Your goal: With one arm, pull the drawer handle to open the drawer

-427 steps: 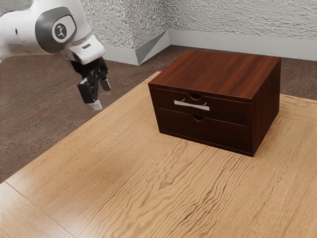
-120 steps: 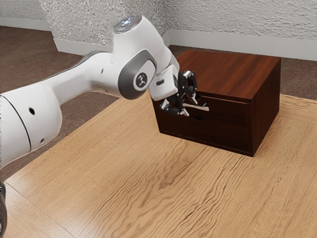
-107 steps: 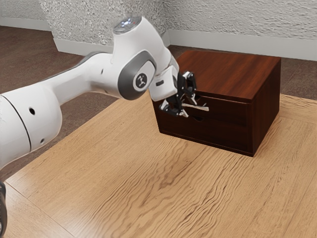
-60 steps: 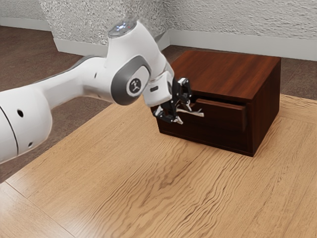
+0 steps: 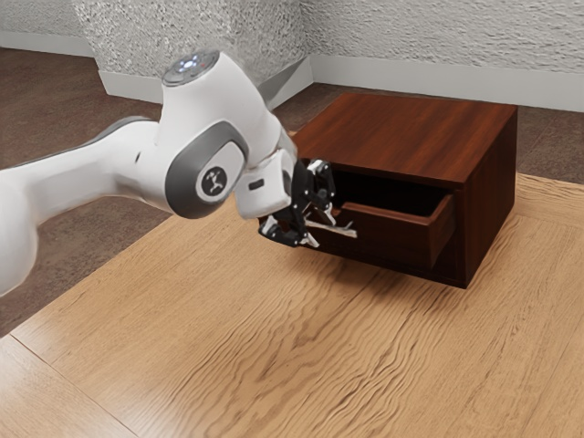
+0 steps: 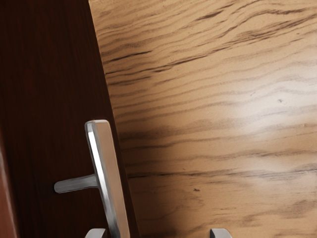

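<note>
- The gripper (image 5: 314,217) is spread, not clamped. In the wrist view its two fingertips (image 6: 96,232) stand apart, with the silver handle (image 6: 105,173) between them and close against one finger. The other finger hangs over the bare table (image 6: 223,124).
- Judged from this, the pull is made by hooking the bar, not by pinching it.
- In the exterior view, the handle (image 5: 334,227) lies at about 4 o'clock from the gripper and touches it.
- Change: half a second ago the upper drawer (image 5: 394,235) showed only a narrow gap. It now stands well clear of the cabinet (image 5: 415,132), with a dark opening visible behind its front panel.
- The arm (image 5: 205,169) has withdrawn toward 8 o'clock in the exterior view and has carried the handle with it.
- Meaning for the task: the drawer is open by a good part of its travel. Whether it has reached its stop cannot be told.
- The drawer front projects from the cabinet face toward 8 o'clock, above the table (image 5: 274,347).
- The cabinet body holds its position at 2 o'clock from the gripper.
</note>
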